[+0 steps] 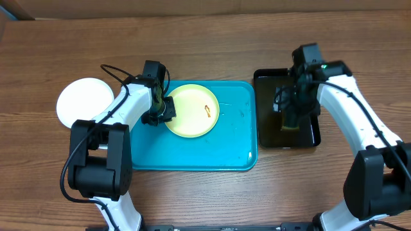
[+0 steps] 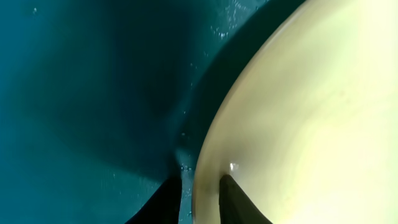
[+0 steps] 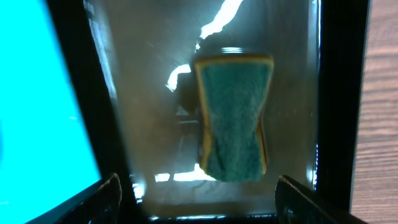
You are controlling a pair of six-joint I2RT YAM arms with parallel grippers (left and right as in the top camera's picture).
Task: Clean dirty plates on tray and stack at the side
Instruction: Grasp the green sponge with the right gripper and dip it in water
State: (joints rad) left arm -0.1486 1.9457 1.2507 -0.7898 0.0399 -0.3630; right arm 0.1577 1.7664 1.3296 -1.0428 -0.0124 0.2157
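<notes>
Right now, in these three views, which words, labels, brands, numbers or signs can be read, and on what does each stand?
None can be read in any view.
The pale yellow-green round plate, the turquoise plastic tray, the white round plate, the glossy black rectangular tray and the green sponge with yellow edge carry no print.
The orange-brown mark on the yellow-green plate is a smear, not a sign.

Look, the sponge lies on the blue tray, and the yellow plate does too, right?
Not quite. The sponge lies in the black tray, as the right wrist view shows. The yellow plate does lie on the blue tray.
</notes>
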